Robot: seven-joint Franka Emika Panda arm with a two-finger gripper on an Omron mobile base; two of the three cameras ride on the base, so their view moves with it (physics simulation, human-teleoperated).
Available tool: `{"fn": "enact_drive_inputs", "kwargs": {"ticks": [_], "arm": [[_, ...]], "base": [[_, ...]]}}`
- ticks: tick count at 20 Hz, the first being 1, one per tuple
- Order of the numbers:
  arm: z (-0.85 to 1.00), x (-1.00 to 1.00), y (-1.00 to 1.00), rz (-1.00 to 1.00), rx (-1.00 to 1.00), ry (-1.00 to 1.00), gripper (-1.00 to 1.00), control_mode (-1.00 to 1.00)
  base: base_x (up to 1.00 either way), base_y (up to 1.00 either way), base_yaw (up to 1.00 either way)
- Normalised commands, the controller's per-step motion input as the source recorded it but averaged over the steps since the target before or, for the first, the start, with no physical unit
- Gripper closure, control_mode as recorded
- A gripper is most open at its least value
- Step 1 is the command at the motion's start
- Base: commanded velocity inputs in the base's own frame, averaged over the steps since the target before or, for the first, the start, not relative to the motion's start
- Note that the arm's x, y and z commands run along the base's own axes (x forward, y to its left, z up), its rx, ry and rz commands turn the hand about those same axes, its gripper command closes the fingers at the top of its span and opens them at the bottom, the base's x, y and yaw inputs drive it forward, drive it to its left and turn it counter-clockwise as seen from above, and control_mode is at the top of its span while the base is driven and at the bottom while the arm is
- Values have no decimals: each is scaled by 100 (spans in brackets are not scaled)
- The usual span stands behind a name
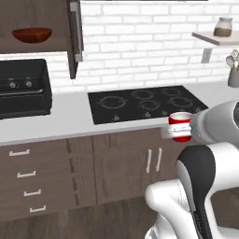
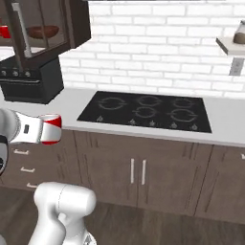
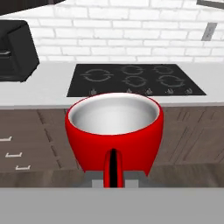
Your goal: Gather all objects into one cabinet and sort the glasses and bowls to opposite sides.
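My arm reaches forward, level, in front of the lower cupboards, my claw (image 3: 113, 168) pinching a red cup (image 1: 180, 126) by its body, mouth up. The pale bench (image 1: 60, 119) edge lies just beyond (brick wall behind). The bowl (image 1: 31, 34) sits in the open cabinet (image 2: 50, 28), upper left.

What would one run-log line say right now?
gripper: shut on red cup | cup: carried before counter | bowl: in cabinet | door: open
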Motion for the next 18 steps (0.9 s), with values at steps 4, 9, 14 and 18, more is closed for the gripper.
{"fn": "enact_drive_inputs", "kwargs": {"ticks": [4, 9, 14, 18], "arm": [[0, 0, 0, 0, 0, 0, 100, 100], [0, 0, 0, 0, 0, 0, 100, 100], [0, 0, 0, 0, 0, 0, 100, 100], [0, 0, 0, 0, 0, 0, 100, 100]], "base": [[-50, 100, 1], [-59, 100, 1], [-31, 100, 7], [-1, 88, 27]]}}
